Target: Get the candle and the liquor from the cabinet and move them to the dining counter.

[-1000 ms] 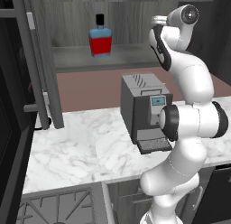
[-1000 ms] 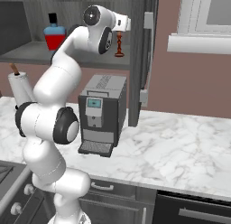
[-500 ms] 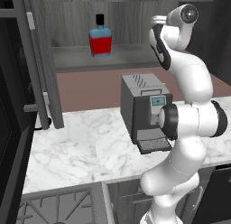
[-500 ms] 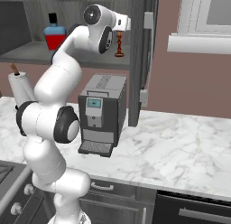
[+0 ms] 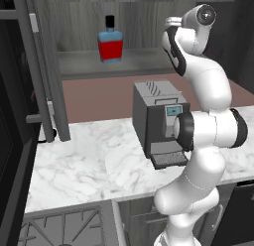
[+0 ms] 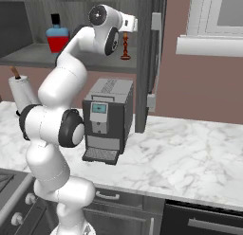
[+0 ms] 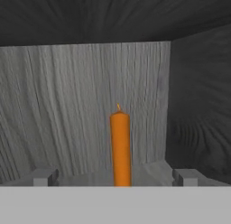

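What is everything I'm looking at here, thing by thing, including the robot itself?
candle: one, orange on a dark red holder, on the cabinet shelf, straight ahead between the open jaws.
liquor: one, red body, blue band, black cap, on the same shelf, toward the other end.
cabinet: one, dark grey wood grain, on the wall, doors open.
coffee machine: one, grey, on the worktop under the cabinet.
worktop: one, white marble with grey veins.
paper towel roll: one, white, at the worktop's edge.
window: one, white frame, on the reddish wall.
stove: one, dark grates, beside the worktop.
arm: one, white with dark joints.
gripper: one, open, reaching into the cabinet.
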Robot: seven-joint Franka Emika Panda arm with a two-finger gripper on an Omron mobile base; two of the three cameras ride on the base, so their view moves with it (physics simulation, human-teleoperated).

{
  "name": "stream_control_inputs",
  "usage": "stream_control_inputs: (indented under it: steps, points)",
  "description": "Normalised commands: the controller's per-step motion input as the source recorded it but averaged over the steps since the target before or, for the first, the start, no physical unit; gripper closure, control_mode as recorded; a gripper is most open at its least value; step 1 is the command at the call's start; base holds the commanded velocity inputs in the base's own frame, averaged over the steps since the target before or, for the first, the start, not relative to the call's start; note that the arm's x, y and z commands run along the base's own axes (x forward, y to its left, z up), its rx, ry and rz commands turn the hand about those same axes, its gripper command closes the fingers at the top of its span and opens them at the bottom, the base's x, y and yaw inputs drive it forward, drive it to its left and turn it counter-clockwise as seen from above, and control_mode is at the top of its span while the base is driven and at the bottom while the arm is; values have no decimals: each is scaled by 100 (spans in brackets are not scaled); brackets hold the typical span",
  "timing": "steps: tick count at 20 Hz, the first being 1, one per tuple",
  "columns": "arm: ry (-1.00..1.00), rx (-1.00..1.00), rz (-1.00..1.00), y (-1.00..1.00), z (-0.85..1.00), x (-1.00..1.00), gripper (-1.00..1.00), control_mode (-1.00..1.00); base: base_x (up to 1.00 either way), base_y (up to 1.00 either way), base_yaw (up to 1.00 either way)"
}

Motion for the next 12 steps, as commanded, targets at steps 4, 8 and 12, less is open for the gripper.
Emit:
stream_control_inputs:
  steps: [4, 8, 12]
  points:
    - [0, 0, 0, 0, 0, 13, -100, -100, 0, 0, 0]
    - [0, 0, 0, 0, 0, 13, -100, -100, 0, 0, 0]
    - [0, 0, 0, 0, 0, 13, -100, -100, 0, 0, 0]
